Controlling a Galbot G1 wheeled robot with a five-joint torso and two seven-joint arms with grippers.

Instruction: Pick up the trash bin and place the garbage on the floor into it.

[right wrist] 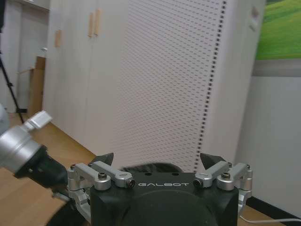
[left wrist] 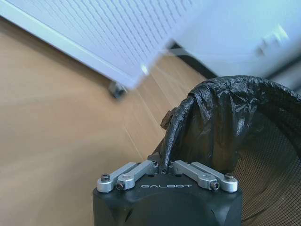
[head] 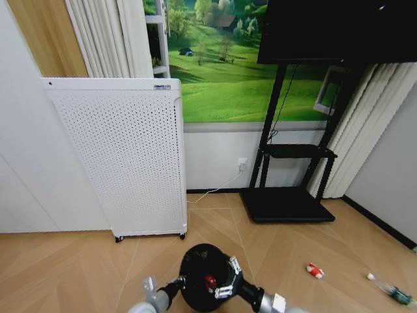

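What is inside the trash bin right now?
A black liner and one small red piece sit inside the trash bin. The right gripper, jaws open over the rim, covers part of the interior; the left gripper clamps the rim.

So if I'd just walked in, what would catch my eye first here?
Probably the tall white perforated appliance against the wall, and the green meadow mural behind it. Low in front, the left gripper is shut on the black trash bin, with red garbage on the floor to the right.

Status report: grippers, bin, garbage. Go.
Left gripper shut on trash bin rim. Right gripper open above bin; red piece inside. Can and bottle on floor, path clear.
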